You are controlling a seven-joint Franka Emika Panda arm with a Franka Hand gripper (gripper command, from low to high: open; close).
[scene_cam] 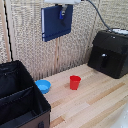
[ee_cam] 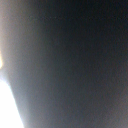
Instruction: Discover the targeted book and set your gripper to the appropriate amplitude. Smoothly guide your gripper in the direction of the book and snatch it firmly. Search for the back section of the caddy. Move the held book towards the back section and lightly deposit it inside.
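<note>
The dark navy-blue book (scene_cam: 56, 22) hangs upright high above the wooden table, near the top of the exterior view. My gripper (scene_cam: 62, 12) is shut on its upper right part, below the white block. The black fabric caddy (scene_cam: 20, 97) stands at the exterior view's lower left, with an inner divider (scene_cam: 17, 94) making two bays. The back section (scene_cam: 12, 79) lies beyond the divider and is open. The book is up and to the right of the caddy, not over it. The wrist view is filled by a dark blurred surface (ee_cam: 75, 65), too close to make out.
A red cup (scene_cam: 75, 82) and a light-blue bowl (scene_cam: 43, 86) stand on the wooden table (scene_cam: 95, 105) right of the caddy. A black glossy appliance (scene_cam: 109, 53) sits at the back right. A woven screen forms the back wall.
</note>
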